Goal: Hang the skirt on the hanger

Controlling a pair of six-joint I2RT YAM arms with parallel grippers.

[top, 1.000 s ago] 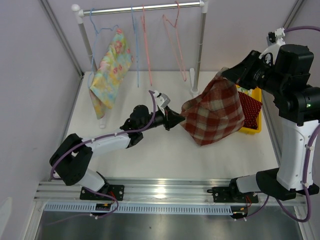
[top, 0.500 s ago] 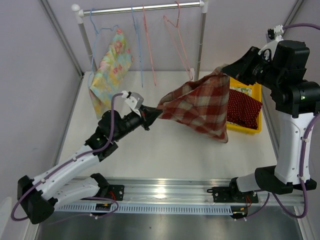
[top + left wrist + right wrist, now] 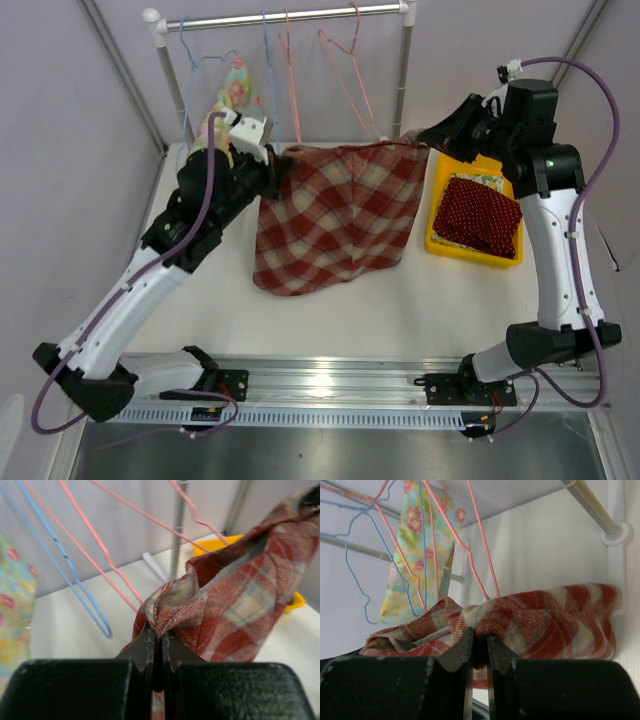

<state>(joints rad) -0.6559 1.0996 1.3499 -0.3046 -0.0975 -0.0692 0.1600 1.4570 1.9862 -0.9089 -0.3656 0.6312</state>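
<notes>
White bench (image 3: 450,300), hanger rail (image 3: 220,18) along the far edge. I've got the plaid skirt (image 3: 335,215) stretched by its waistband between both arms, raised just near of the pink hangers (image 3: 84,521). Risks: each end is only a thin pinch of fabric, so too much tension could pull a corner free. The loose wire hanger could also slide outside the waistband rather than into it. Left tool (image 3: 157,635) is clamped on the left corner and right tool (image 3: 479,642) on the right corner, jaws nearly together.
</notes>
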